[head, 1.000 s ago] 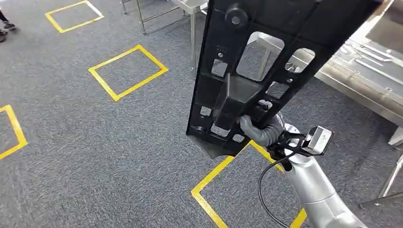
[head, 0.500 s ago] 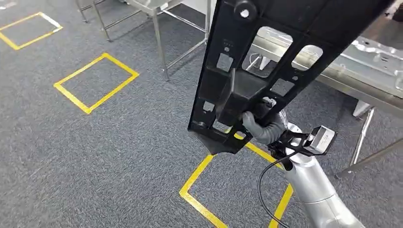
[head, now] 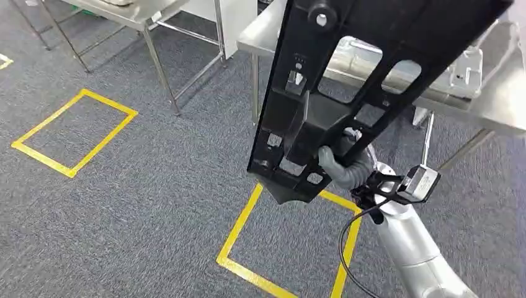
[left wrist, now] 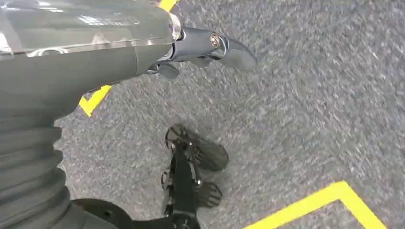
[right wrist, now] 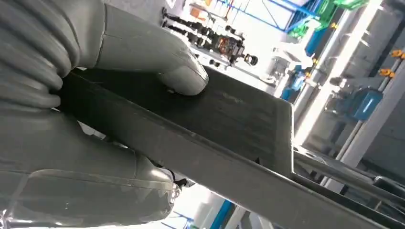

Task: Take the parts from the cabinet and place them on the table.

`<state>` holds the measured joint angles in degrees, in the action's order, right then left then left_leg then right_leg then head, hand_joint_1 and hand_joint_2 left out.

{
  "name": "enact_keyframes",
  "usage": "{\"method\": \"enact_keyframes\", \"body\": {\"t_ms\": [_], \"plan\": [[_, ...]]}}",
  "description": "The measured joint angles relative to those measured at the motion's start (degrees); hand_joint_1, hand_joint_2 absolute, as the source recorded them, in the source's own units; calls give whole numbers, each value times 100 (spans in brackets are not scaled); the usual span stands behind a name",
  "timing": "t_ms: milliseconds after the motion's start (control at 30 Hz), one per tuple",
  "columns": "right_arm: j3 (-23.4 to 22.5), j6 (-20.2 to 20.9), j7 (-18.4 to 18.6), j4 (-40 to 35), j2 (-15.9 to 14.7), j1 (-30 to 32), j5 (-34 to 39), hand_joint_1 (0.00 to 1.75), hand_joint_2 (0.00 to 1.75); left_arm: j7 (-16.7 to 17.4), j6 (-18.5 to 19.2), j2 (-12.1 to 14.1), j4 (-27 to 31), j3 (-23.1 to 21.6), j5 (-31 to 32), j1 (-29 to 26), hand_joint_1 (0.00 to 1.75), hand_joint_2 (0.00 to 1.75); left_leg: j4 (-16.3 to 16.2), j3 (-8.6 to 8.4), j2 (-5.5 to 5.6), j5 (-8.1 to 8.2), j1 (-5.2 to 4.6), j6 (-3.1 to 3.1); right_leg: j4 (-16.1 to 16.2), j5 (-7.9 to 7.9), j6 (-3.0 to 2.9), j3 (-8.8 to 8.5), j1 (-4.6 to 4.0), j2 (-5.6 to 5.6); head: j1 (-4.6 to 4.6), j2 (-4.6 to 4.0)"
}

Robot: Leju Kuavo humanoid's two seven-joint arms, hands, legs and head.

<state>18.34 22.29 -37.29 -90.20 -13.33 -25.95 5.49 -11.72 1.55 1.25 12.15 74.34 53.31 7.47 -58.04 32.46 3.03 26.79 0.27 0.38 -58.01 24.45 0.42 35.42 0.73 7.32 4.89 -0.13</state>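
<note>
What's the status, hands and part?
Right hand grips black panel, held up over carpet. Left hand hangs, holding nothing. Steel table ahead, metal part already lying on it.

The long black part (head: 347, 93) gripped by the right hand (head: 344, 166) rises in front of the steel desk (head: 496, 105), masking much of its top (silver pressed panels (head: 459, 74) lie there). Left of it, grey carpet (head: 142, 186) lies open between desk legs (head: 255, 87).

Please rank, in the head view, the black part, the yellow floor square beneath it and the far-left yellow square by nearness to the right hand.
1. black part, gripped by the right hand.
2. yellow floor square, just below and left of it.
3. far-left yellow square.
</note>
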Motion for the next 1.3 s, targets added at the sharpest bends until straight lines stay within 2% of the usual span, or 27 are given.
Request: {"method": "enact_keyframes", "body": {"t_ms": [33,100,133,200,233,300,333,367,400,533,567,600,633,700,733,767,833,867,900,1033,1067,1100,1133,1200,1233,1267,1300], "plan": [[-15,0,-2,4,0,-3,0,175,175,-2,2,-9,2,0,2,17,0,175,83,-33,-83,-58,65,75,-24,25,34,14,-12,-18,0,0],[-24,2,0,15,37,-26,2,175,175,-11,9,-9,0,0,2,38,0,175,108,-47,-210,-68,30,131,-515,353,41,236,-49,-528,0,-2],[-24,2,0,24,55,-18,2,175,175,-13,17,-9,0,0,2,25,0,175,106,-45,-277,-65,15,135,-981,569,52,453,-34,-635,-2,0],[-24,18,-2,53,79,21,2,175,175,-13,20,-9,0,0,2,10,0,175,100,-35,-412,-57,-2,145,-1750,836,80,826,3,-683,0,0],[-24,46,0,68,79,40,7,175,175,-13,15,-9,0,0,2,13,0,175,98,-36,-482,-52,-5,143,-1793,773,91,850,17,-700,-2,-2],[-24,81,-2,77,79,47,7,175,175,-13,4,-11,0,0,2,22,0,175,88,-47,-613,-31,-7,126,-1060,346,83,463,21,-766,-2,-2],[-24,85,-2,77,79,38,4,175,175,-13,2,-11,0,0,0,28,0,175,79,-64,-674,-12,-8,104,-480,107,64,142,12,-910,0,-2],[-24,83,0,77,79,28,2,175,175,-13,2,-11,0,0,0,32,0,175,71,-83,-710,6,-30,81,-47,69,44,-76,-22,-1259,-2,-2],[-22,79,-2,81,79,21,-4,175,175,-13,2,-11,0,2,0,37,0,175,69,-79,-764,22,-78,53,-32,110,-3,-96,-90,-1439,0,-2],[-20,61,0,94,79,4,-15,175,175,-13,0,-15,0,11,0,28,0,175,51,-120,-1028,89,-65,-64,26,53,-79,-50,-86,-1088,0,0],[-18,59,-2,94,79,7,-15,175,175,-13,2,-15,0,11,0,43,0,175,-7,-98,-858,156,-25,-105,44,31,-106,-66,-54,-1041,0,0],[-15,59,0,96,79,-20,-20,175,175,-13,4,-24,0,11,0,55,0,175,-279,13,-509,349,-17,-132,48,24,-133,-63,-52,-966,0,-2],[-15,59,0,101,65,-22,-20,175,175,-13,15,-24,0,11,4,54,0,175,-634,176,-404,540,-17,-140,48,21,-154,-61,-54,-919,0,-2],[-7,61,-2,120,50,-5,-22,175,175,-13,4,-26,0,20,0,18,0,175,-1612,652,-348,925,-16,-161,44,14,-178,-51,-69,-746,0,-2],[0,63,-2,120,50,14,-20,175,175,-9,-6,-28,0,20,0,4,0,175,-1797,762,-348,905,-14,-160,39,12,-176,-52,-68,-649,0,-2],[4,63,-2,120,50,26,-17,175,175,2,-20,-35,0,22,0,2,0,175,-1668,725,-347,742,-11,-154,31,11,-174,-53,-65,-562,0,-2],[9,66,-2,118,50,29,-9,175,175,4,-22,-37,0,22,-2,20,0,175,-817,364,-269,216,9,-140,-11,17,-154,-55,-51,-402,0,0],[9,70,-2,118,50,28,2,175,175,4,-22,-37,0,24,-11,23,0,175,-304,134,-48,-26,42,-139,-39,31,-131,-48,-43,-330,0,-2],[9,83,-2,118,50,26,15,175,175,4,-22,-37,0,26,-18,21,0,175,-127,68,239,59,57,-115,-73,39,-87,-19,-63,-263,0,-2],[6,111,0,118,50,33,63,175,175,4,-20,-39,0,35,-20,22,0,175,-54,48,-17,-10,28,50,-40,-40,80,63,-18,-4,-2,0],[0,129,-2,116,57,40,68,175,175,2,-20,-39,0,35,-20,46,0,175,-10,35,-95,-49,47,104,-102,15,76,84,-2,-182,0,0],[0,140,-2,116,68,27,72,175,175,-2,-20,-39,0,35,-20,51,0,175,10,29,-144,-62,33,138,-304,183,85,178,-29,-465,-2,-2],[0,151,-2,116,85,24,74,175,175,-2,-20,-39,0,35,-20,44,0,175,13,34,-210,-64,20,154,-709,417,102,360,-24,-603,-2,-2],[2,153,-2,118,98,47,74,175,175,7,-17,-39,0,35,-11,10,0,175,8,53,-292,-59,0,159,-1620,806,132,777,4,-681,0,-2],[2,153,-2,118,98,66,74,175,175,11,-4,-39,0,35,-2,6,0,175,3,63,-346,-59,-5,159,-1833,838,141,870,12,-695,0,-2],[2,155,-2,118,98,82,72,175,175,22,2,-39,0,35,0,9,0,175,3,63,-374,-58,-7,158,-1800,779,143,842,15,-704,0,0],[2,157,0,118,98,99,70,175,175,22,13,-39,0,35,0,15,0,175,1,61,-404,-54,-11,153,-1449,571,132,635,14,-712,0,-2]]}}
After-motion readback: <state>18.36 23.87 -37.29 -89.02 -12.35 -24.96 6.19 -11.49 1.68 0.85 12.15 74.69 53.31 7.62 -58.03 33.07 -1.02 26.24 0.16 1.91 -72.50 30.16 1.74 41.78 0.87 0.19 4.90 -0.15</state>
